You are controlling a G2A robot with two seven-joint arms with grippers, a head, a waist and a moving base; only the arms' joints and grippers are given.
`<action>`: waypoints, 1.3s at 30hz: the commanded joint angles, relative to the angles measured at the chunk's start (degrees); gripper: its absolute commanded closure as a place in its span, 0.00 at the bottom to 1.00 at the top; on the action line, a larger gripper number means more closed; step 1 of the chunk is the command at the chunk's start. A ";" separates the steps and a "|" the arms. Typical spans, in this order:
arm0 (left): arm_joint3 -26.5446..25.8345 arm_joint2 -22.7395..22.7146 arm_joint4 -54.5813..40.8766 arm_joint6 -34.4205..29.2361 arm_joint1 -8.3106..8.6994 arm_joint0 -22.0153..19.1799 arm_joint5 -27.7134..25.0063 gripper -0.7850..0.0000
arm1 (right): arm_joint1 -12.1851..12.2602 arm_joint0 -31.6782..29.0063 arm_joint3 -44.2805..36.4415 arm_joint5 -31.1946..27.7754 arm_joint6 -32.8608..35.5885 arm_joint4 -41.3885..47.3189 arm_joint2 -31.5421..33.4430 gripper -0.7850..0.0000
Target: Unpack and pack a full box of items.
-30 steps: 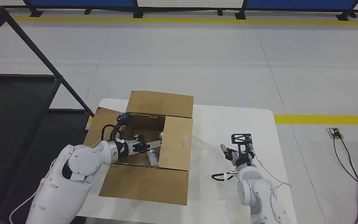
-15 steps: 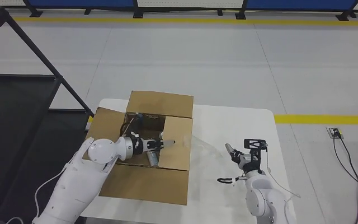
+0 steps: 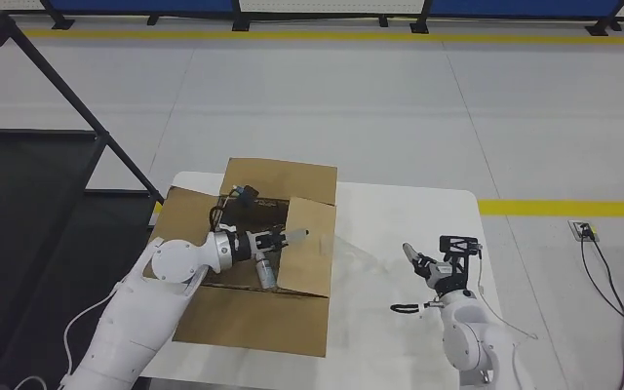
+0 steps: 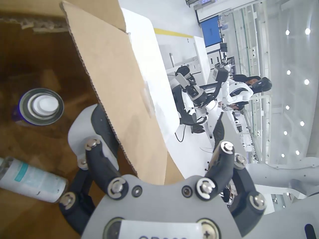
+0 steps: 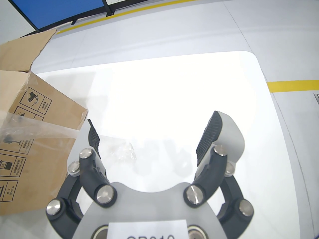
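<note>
Left gripper [image 3: 285,237] has its jaws spread astride the box's [image 3: 253,322] right flap [image 3: 310,249], not pinching it. I'd fold the flap outward slowly, clear of the can [image 4: 41,106] standing inside the box. Right gripper [image 5: 154,128] is released and empty, right of the box.

The box [image 3: 263,322] on the table's [image 3: 409,224] left holds a can [image 4: 41,106] and a tube [image 4: 30,180].

The raised flap [image 4: 119,88] is standing between your left gripper's [image 3: 291,237] jaws, walling the box [image 3: 255,322] interior off from the worktop [image 3: 409,219]. Inside, a can [image 4: 41,106] and a tube [image 4: 30,180] are taking up floor space. Your right gripper [image 5: 154,123] is hovering, jaws spread, over the worktop beside the box, a film scrap [image 5: 122,150] lying near.
</note>
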 commanded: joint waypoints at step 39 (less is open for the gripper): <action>3.33 21.52 13.31 17.30 -10.43 -12.40 4.36 0.00 | 2.15 -7.92 -3.90 -7.23 -7.24 11.75 10.94 0.00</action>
